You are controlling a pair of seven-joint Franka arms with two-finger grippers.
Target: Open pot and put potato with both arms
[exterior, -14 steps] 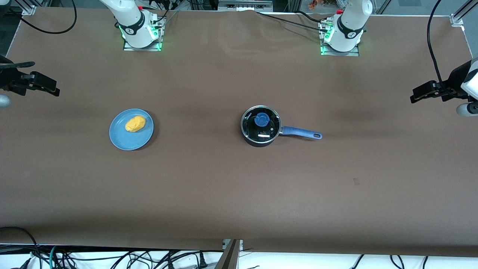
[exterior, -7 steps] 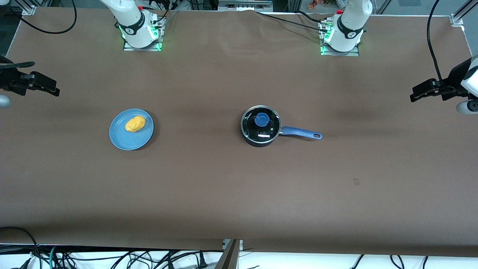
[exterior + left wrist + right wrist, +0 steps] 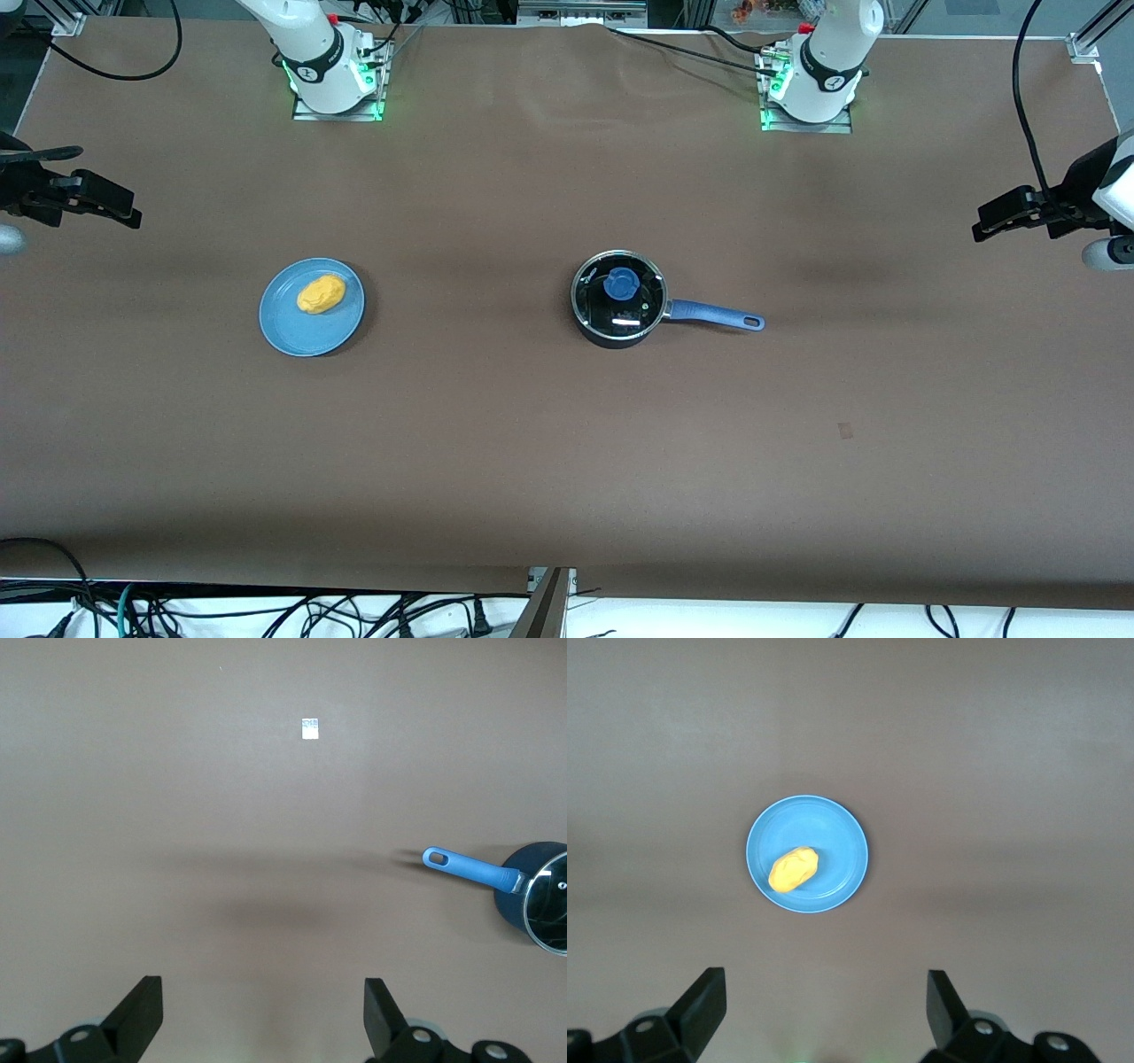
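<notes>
The black pot (image 3: 618, 306) stands mid-table with its glass lid on, blue knob (image 3: 621, 283) on top, and its blue handle (image 3: 714, 315) points toward the left arm's end. The yellow-orange potato (image 3: 320, 293) lies on a light-blue plate (image 3: 285, 330) toward the right arm's end. My left gripper (image 3: 980, 230) hangs open and empty over the left arm's end of the table. Its wrist view shows the pot (image 3: 542, 904) off to one side of the open gripper (image 3: 263, 1014). My right gripper (image 3: 133, 213) hangs open and empty over the right arm's end. Its wrist view shows the potato (image 3: 793, 868) ahead of the open gripper (image 3: 824, 1005).
Brown cloth covers the table. A small pale mark (image 3: 845, 431) lies on it nearer the front camera than the pot handle, and it also shows in the left wrist view (image 3: 310, 728). Cables hang past the table edge nearest the front camera.
My left gripper has shifted very slightly upward. The pot, potato, plate and right gripper have not moved.
</notes>
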